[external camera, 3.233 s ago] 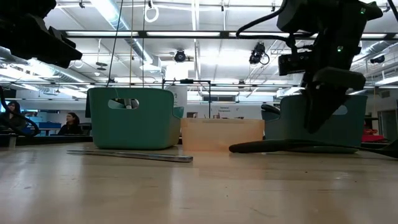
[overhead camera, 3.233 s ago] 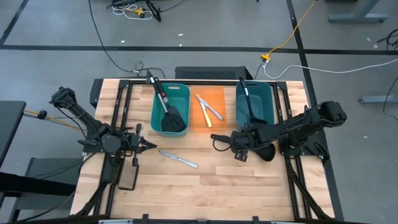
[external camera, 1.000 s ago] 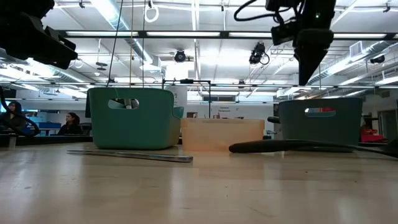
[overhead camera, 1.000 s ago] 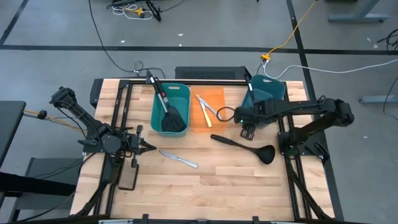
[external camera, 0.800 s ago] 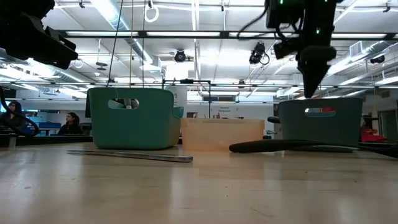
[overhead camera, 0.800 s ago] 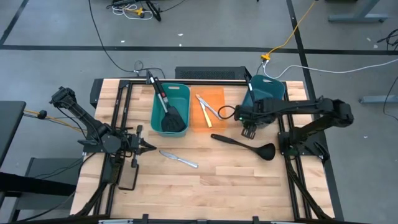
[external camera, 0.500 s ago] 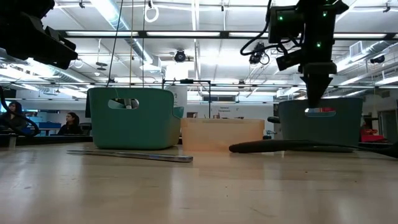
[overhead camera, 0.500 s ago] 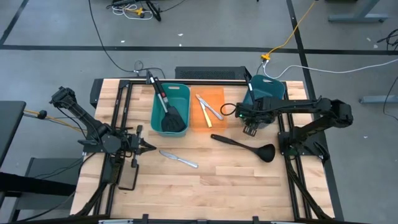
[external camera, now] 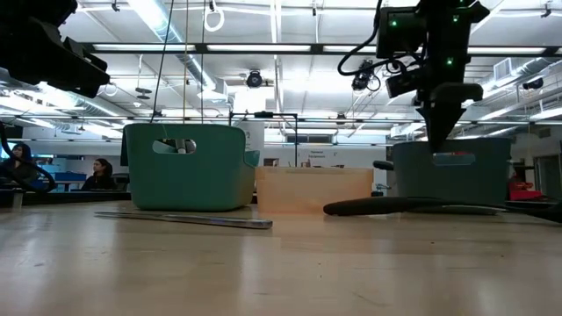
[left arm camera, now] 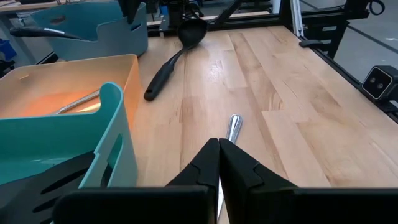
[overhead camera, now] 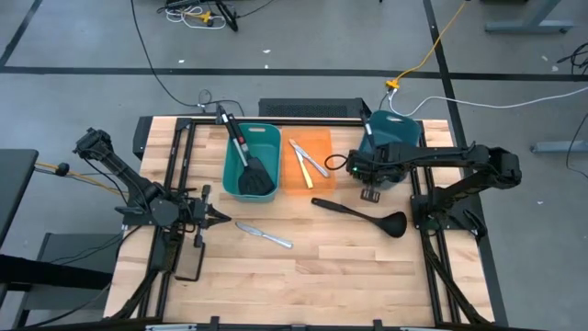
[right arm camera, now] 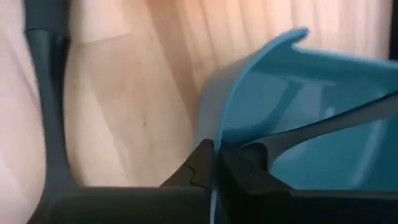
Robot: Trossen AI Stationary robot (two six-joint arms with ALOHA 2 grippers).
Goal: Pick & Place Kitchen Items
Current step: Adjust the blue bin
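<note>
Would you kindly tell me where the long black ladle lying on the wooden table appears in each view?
High view: long black ladle, right of centre, before the right teal bin.
Low view: low dark shape before that bin.
Left wrist view: far end, by that bin.
Right wrist view: handle beside that bin's rim.

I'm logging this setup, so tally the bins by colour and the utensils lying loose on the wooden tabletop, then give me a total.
Teal bins: 2
Orange bins: 1
Black ladles loose on the wood: 1
Silver knives loose on the wood: 1
Total: 5
</note>
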